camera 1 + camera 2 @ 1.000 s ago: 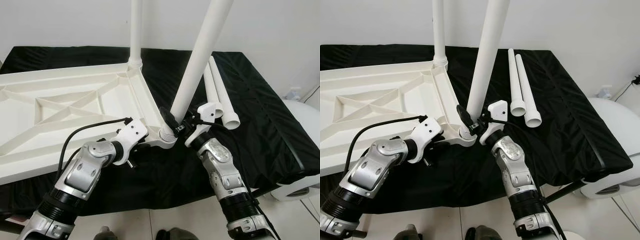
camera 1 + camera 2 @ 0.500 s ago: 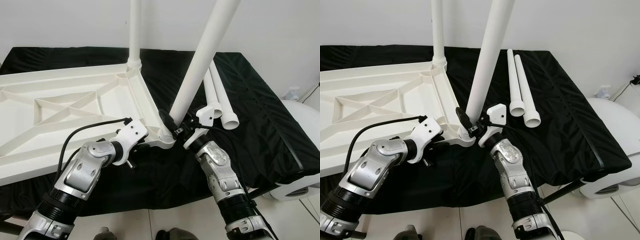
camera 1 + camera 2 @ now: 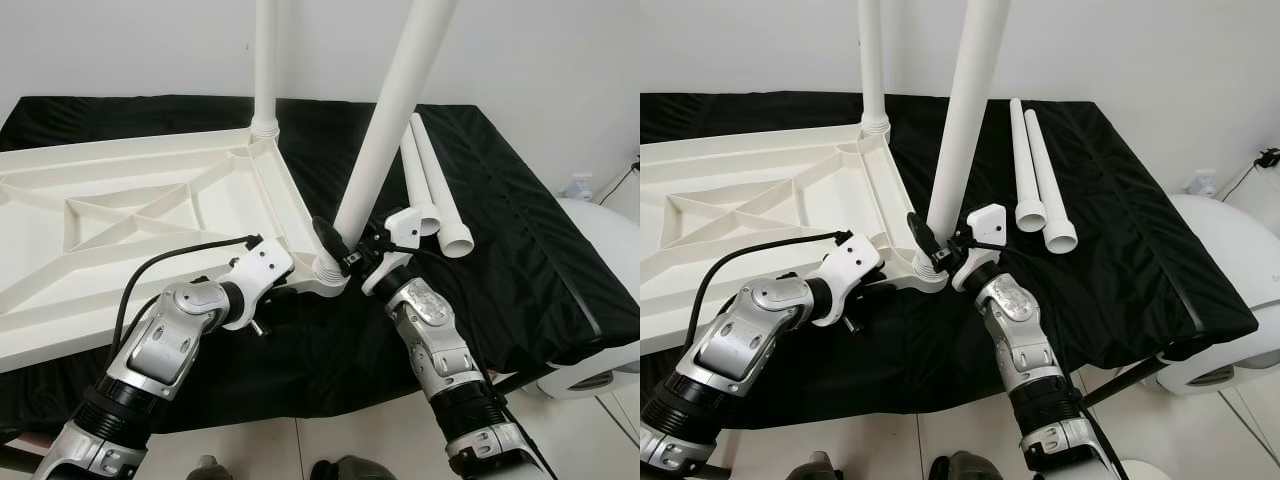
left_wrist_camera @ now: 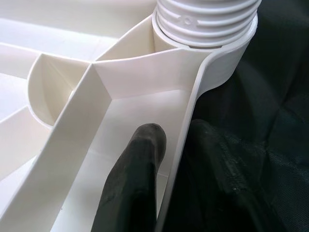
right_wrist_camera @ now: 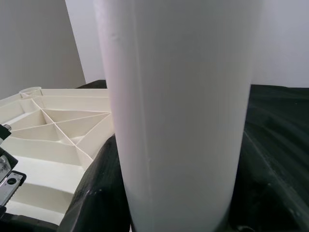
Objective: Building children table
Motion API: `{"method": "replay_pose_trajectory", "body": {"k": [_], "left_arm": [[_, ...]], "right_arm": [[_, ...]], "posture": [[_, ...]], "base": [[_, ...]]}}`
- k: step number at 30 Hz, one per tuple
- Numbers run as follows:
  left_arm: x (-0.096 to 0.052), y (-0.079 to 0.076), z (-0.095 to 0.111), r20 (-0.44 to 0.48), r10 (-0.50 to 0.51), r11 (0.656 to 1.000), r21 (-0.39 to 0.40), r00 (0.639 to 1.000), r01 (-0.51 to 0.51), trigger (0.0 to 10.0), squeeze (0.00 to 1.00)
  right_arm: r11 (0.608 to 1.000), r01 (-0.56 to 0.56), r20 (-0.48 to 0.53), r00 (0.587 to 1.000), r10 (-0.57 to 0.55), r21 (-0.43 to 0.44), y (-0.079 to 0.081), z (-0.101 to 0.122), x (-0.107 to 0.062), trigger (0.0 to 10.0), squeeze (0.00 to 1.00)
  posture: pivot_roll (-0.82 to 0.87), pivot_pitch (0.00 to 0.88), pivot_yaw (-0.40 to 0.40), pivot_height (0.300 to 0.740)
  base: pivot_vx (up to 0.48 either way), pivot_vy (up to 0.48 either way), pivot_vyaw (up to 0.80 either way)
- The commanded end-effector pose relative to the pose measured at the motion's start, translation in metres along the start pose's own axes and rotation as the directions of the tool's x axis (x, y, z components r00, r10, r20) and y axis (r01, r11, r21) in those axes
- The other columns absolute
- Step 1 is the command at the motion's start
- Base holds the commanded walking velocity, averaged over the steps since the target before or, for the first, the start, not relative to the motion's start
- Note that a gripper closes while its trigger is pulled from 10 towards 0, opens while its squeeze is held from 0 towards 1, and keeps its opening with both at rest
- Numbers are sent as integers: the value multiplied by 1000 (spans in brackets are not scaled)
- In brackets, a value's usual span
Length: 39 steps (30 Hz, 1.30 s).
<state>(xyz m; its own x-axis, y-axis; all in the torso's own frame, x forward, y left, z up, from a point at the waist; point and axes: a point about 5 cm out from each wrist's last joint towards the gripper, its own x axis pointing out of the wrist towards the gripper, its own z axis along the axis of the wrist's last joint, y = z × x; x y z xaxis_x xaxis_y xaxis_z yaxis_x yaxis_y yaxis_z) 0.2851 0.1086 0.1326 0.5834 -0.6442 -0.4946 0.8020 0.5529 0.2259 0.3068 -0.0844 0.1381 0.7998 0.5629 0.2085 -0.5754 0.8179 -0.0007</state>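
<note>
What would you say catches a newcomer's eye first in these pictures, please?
First the white leg rising from the near corner of the upturned white tabletop, with the right gripper shut around its base. The left gripper clamps the tabletop's rim beside that corner, one finger inside the frame. Behind, another leg stands at the far corner, and two spare legs lie on the black cloth to the right.

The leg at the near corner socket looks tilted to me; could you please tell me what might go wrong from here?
1. The leg leans in its corner socket, with threads showing in the left wrist view, so it may cross-thread or jam.
2. The left hand holds only the tabletop rim; twisting could shift it.
3. The right hand may slip on smooth plastic.
</note>
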Motion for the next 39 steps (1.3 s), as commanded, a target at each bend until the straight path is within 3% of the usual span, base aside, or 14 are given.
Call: {"method": "replay_pose_trajectory", "body": {"k": [1, 14, 39], "left_arm": [[-14, 15, 24, 93, 107, 992, 60, 990, -113, 10000, 0], [-16, 12, 26, 103, 105, 993, 52, 989, -111, 10000, 0], [-21, 3, 26, 100, 108, 993, 28, 989, -111, 10000, 0]], "right_arm": [[984, 177, -321, 933, -161, 21, -20, -60, -37, 10000, 0], [954, 299, -205, 933, -295, -11, -11, -45, -25, 10000, 0], [929, 370, -162, 915, -370, -31, 21, -41, -6, 10000, 0]], "posture": [[58, 48, -75, 740], [61, 68, -82, 740], [71, 116, -101, 740]], "base": [[0, 0, 0], [0, 0, 0], [0, 0, 0]]}}
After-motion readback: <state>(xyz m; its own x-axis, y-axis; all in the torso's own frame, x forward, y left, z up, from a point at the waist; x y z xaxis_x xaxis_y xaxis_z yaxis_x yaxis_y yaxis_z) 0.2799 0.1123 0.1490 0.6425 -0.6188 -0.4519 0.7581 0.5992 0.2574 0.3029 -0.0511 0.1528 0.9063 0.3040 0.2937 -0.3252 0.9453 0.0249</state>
